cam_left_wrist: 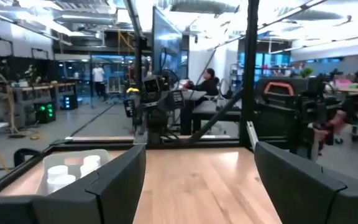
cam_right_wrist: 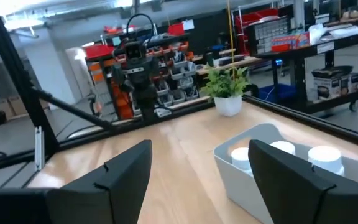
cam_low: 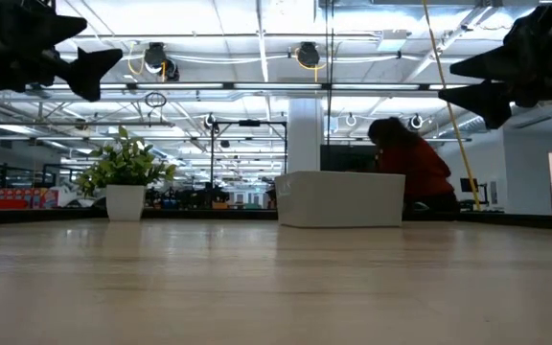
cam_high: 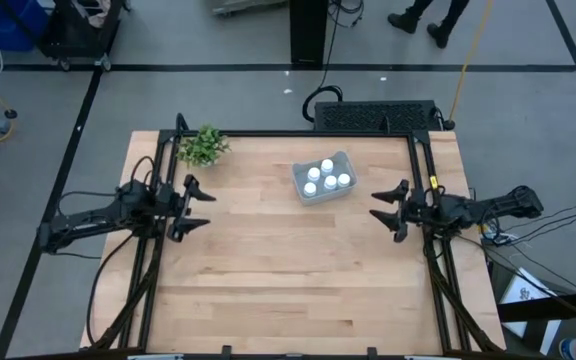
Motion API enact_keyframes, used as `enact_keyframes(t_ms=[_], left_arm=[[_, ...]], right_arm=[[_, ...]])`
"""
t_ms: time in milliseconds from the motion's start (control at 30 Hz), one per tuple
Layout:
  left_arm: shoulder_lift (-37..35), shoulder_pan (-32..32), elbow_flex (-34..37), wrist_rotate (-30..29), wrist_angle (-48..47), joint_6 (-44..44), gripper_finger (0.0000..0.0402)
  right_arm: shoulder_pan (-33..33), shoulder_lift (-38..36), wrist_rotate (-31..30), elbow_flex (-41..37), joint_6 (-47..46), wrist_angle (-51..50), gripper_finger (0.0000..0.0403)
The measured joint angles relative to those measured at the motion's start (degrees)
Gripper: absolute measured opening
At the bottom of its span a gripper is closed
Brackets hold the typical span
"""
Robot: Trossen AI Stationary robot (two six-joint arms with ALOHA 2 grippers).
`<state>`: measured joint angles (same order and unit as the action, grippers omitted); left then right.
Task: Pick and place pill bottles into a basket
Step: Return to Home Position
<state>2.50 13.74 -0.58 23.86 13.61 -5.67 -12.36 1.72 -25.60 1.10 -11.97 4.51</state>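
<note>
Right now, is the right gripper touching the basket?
Apart. The high view shows a stretch of bare table between the right gripper and the basket.

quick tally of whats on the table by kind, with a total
small white round-capped pill bottles: 5, all inside the basket
pale grey-blue rectangular basket: 1
small green potted plant: 1
total on the table: 7
Not counted: the left gripper and the right gripper, both open and empty above the table's side edges.
</note>
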Motion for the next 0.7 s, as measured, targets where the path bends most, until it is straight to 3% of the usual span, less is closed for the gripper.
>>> enact_keyframes(t_ms=[700], left_arm=[[0.09, -0.04, 0.0, 0.11, -0.1, -3.96, 0.0311]], right_arm=[[0.0, 0.22, 0.19, -0.21, 2.19, 1.14, 0.0263]])
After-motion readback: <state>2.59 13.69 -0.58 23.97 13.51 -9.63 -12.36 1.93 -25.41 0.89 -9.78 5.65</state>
